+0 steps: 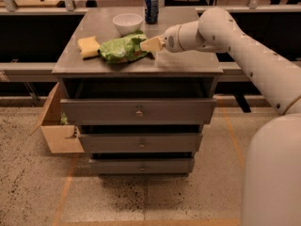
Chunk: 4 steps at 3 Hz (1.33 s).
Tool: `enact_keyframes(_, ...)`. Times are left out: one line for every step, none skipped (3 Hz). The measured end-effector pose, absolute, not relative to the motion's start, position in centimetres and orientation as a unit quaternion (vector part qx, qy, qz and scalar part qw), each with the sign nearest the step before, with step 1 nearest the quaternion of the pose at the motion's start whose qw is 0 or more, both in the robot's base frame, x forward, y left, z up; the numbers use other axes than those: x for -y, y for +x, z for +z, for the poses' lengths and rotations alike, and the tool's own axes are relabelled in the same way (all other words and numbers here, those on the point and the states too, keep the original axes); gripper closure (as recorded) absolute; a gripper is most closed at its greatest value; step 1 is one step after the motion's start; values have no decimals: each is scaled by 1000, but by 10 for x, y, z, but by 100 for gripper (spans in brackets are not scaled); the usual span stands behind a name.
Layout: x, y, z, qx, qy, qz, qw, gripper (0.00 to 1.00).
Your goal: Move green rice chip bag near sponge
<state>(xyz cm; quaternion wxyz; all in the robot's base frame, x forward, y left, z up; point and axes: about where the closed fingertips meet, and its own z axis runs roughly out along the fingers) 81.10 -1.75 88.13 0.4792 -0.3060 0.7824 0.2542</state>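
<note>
The green rice chip bag (121,48) lies on the grey cabinet top (188,62), crinkled and shiny, its left end touching or almost touching the pale yellow sponge (88,46). My gripper (151,44) reaches in from the right on the white arm and sits at the bag's right end, against its edge.
A white bowl (128,23) stands just behind the bag and a blue can (151,7) behind that at the back edge. The cabinet has three drawers (138,111) below. A cardboard box (59,131) sits on the floor at its left.
</note>
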Motion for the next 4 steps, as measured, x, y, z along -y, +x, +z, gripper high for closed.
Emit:
enact_keyframes(32,817,882,-789,-288,240,487,0)
enact_keyframes(73,824,886,-802,-244,210,504,0)
enact_keyframes(138,832,904,-810,-194,143,534,0)
enact_keyframes(159,836,908,-811,-179,124,543,0)
